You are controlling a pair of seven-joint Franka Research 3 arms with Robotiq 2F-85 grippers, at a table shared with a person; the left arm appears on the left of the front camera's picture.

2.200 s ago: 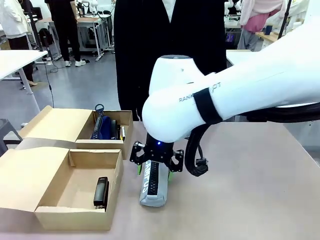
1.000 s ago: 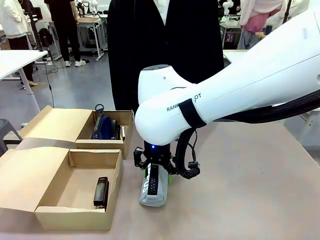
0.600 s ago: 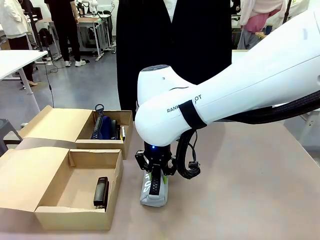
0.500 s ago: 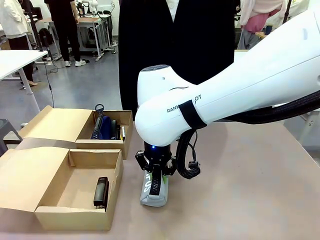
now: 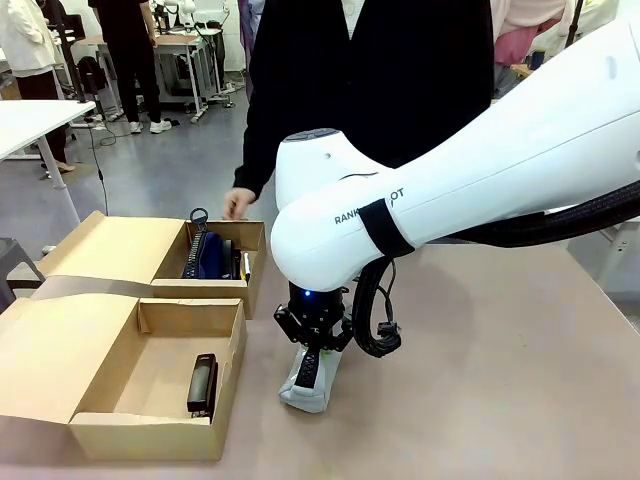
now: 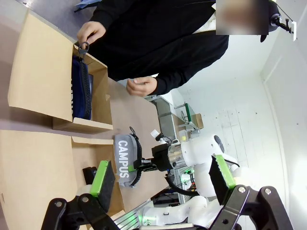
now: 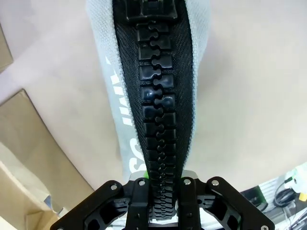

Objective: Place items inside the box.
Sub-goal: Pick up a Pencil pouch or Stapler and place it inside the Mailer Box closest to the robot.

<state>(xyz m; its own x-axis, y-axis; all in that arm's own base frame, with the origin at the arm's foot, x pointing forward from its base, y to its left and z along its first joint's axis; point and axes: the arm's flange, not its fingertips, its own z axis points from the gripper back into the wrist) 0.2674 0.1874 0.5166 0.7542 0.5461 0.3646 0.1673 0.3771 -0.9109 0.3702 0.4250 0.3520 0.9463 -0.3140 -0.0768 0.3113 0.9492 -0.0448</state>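
A grey pencil case (image 5: 303, 388) marked CAMPUS lies on the table just right of the box (image 5: 120, 345). My right gripper (image 5: 312, 352) points down and is shut on its black zip ridge (image 7: 156, 96); the right wrist view shows the right gripper (image 7: 158, 186) pinching the zip. A black stapler (image 5: 202, 383) lies in the box's near compartment. The navy pencil case (image 5: 205, 255) stands in the far one. My left gripper (image 6: 162, 175) hangs open and holds nothing, off to the side, pointing nearly level across the table.
The person stands at the far side. One hand (image 5: 238, 203) is at the far compartment's edge, and in the left wrist view this hand (image 6: 88, 33) is beside the navy case's zip ring, not holding it. The box's flaps (image 5: 110, 245) lie open to the left. Bare table stretches right.
My right gripper has shut on the grey case's zip and risen a little, tipping the case's far end up. The person's hand has come to the far compartment.
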